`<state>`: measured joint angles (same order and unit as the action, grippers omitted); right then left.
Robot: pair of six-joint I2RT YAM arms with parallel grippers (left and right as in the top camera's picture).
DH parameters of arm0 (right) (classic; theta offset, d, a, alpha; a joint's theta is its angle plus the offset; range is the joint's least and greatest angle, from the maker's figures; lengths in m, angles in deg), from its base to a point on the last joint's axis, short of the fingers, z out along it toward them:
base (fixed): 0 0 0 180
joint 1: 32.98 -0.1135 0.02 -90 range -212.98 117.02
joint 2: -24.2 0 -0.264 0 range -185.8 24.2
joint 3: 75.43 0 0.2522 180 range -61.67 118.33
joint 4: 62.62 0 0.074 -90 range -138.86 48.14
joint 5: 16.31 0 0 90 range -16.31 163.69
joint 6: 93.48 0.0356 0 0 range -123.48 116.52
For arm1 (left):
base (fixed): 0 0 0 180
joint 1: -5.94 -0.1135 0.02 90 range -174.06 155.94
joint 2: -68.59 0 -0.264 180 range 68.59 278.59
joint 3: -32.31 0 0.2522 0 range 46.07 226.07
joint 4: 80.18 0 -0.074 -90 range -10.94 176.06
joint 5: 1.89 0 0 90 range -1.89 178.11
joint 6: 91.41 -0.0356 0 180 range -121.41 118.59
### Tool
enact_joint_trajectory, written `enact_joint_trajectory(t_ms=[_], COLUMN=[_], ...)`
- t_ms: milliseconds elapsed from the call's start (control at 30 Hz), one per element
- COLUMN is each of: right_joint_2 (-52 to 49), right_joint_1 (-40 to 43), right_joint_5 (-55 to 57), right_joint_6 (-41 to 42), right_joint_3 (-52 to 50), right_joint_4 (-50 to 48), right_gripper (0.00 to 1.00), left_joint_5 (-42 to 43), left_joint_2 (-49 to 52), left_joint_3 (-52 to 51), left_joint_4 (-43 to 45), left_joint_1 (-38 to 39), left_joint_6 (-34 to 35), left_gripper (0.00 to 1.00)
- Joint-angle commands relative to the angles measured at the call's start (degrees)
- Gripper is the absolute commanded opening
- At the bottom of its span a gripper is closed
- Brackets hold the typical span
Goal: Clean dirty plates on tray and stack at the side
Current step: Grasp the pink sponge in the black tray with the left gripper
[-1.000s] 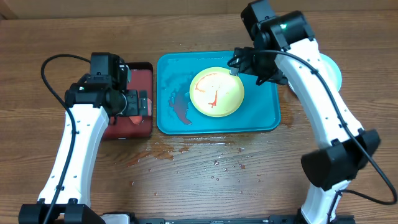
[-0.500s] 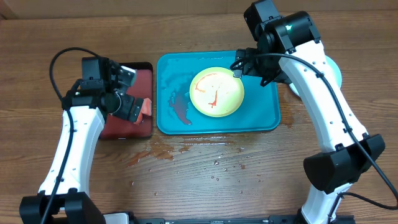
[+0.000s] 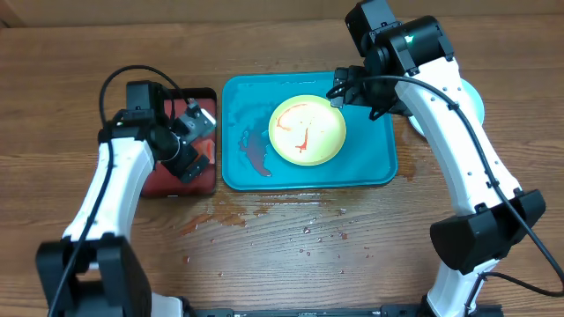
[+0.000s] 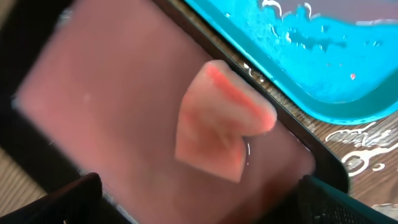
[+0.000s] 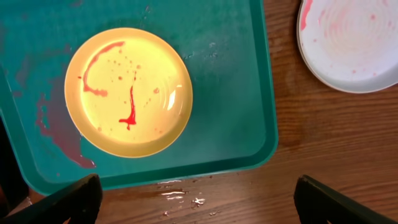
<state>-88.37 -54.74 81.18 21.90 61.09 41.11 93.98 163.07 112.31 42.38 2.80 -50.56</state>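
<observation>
A yellow-green plate (image 3: 307,130) streaked with red sauce (image 5: 127,93) lies in the turquoise tray (image 3: 379,150). My right gripper (image 3: 355,92) hovers above the tray's far right corner, open and empty (image 5: 199,205). A white plate (image 5: 348,43) with faint pink smears rests on the bare wood right of the tray, partly under my right arm (image 3: 474,101). My left gripper (image 3: 203,141) hangs open over the small black-rimmed tray (image 3: 172,180). A pink sponge (image 4: 221,118) lies there ahead of its open jaws (image 4: 199,208), untouched.
A red sauce smear (image 3: 256,154) and water drops mark the turquoise tray's left part. Reddish puddles and droplets (image 3: 256,216) spread over the wood in front of the tray. The black-rimmed tray sits close against the turquoise tray's left edge.
My left arm shifted and turned its wrist over the black-rimmed tray, so its gripper now points toward the turquoise tray. The right gripper moved slightly away from the yellow-green plate, then held still.
</observation>
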Motion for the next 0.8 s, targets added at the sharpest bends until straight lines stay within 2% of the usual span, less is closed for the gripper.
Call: enact_joint_trajectory(t_ms=[0,233,333,600,767], right_joint_2=[2.01,2.01,2.01,2.01,2.01], right_joint_1=[0.15,0.13,0.13,0.13,0.13], right_joint_5=[0.9,0.85,0.83,0.37,0.37], right_joint_6=[-0.37,-0.33,-0.13,-0.09,0.0], right_joint_3=[1.46,1.49,1.49,1.49,1.49], right_joint_4=[-0.57,-0.72,-0.72,-0.74,-0.74], right_gripper=[1.0,1.0,1.0,1.0,1.0], left_joint_5=[1.64,2.01,4.63,10.78,14.29], left_joint_2=[4.28,10.16,11.72,12.39,12.39], left_joint_3=[-0.5,-0.5,-0.5,-0.5,-0.52], left_joint_4=[1.36,4.94,5.27,5.86,6.58], left_joint_1=[-0.87,-2.54,-3.08,-3.32,-3.32], left_joint_6=[-4.15,-4.26,-4.55,-6.64,-6.64], left_gripper=[1.0,1.0,0.99,0.82,0.75])
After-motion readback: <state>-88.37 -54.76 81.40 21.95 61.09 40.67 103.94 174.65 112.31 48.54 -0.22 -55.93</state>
